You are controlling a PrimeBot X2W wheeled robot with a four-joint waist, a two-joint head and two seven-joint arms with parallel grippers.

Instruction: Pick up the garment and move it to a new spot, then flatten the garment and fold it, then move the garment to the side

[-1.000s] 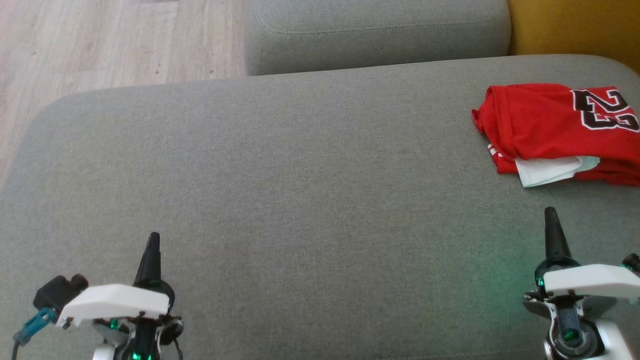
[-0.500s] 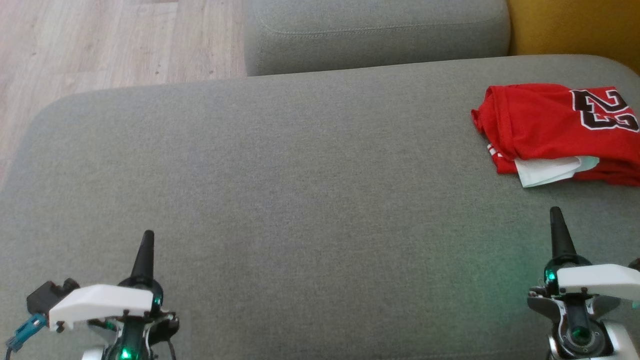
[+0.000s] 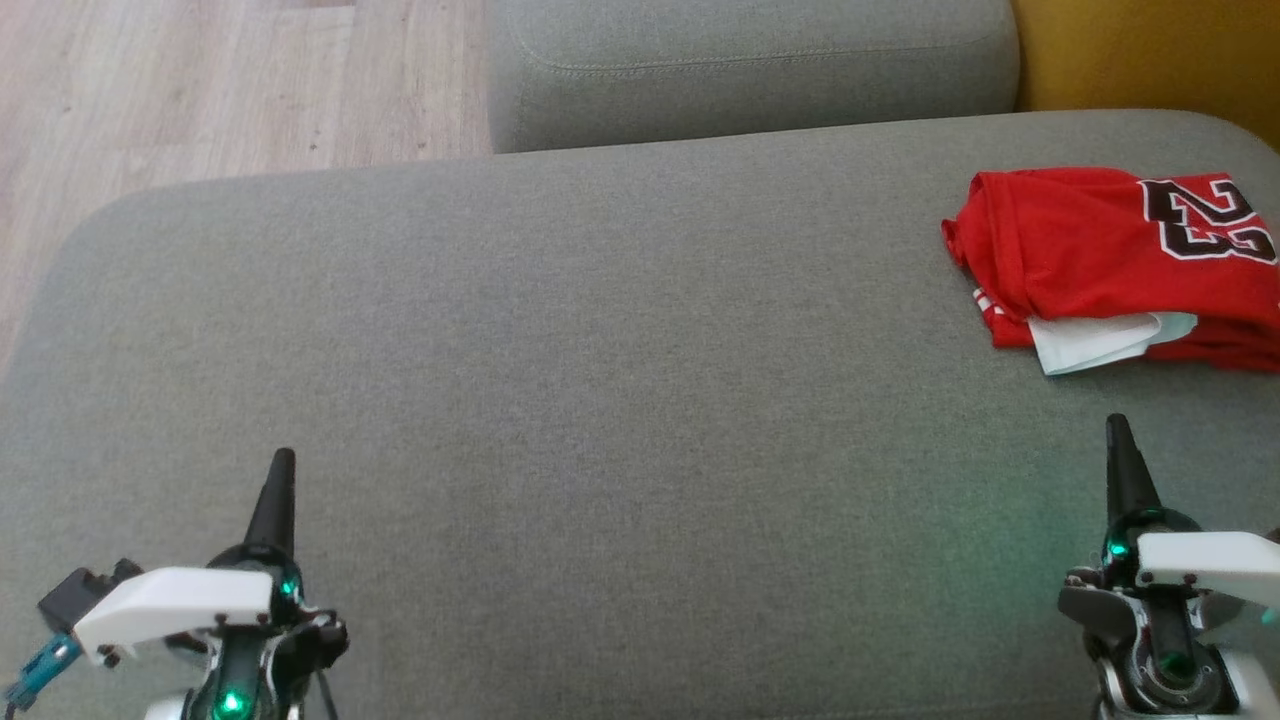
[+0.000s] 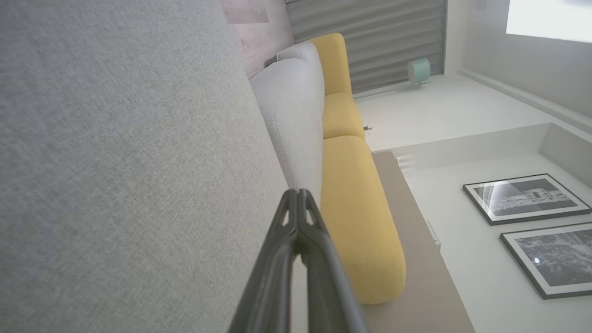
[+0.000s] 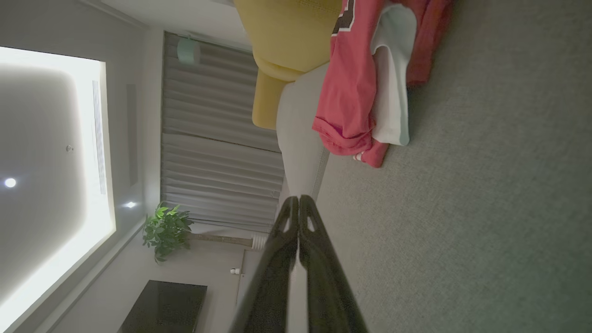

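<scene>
We look down on a broad grey upholstered seat (image 3: 600,350), which takes up most of the head view. Beyond its far edge we see a pale wooden floor (image 3: 200,90) on the left, a second grey cushion (image 3: 750,70) in the middle and a yellow cushion (image 3: 1150,50) on the right.

The garment, a red jersey (image 3: 1080,250), lies folded on the seat at its far right, and the picture's edge cuts off part of it.

Our left gripper (image 3: 282,470) hangs at the lower left over bare upholstery, well apart from the jersey. Its two dark fingers are pressed together into a single point and hold nothing. Our right gripper (image 3: 1119,440) hangs at the lower right, near the jersey's near edge but not touching it. Its fingers also meet tip to tip, with nothing between them.

A white piece of fabric (image 3: 1100,342) pokes out from under the jersey's near edge. On the jersey's upper face, towards the right, we read a black number 23 (image 3: 1210,215) outlined in white.
</scene>
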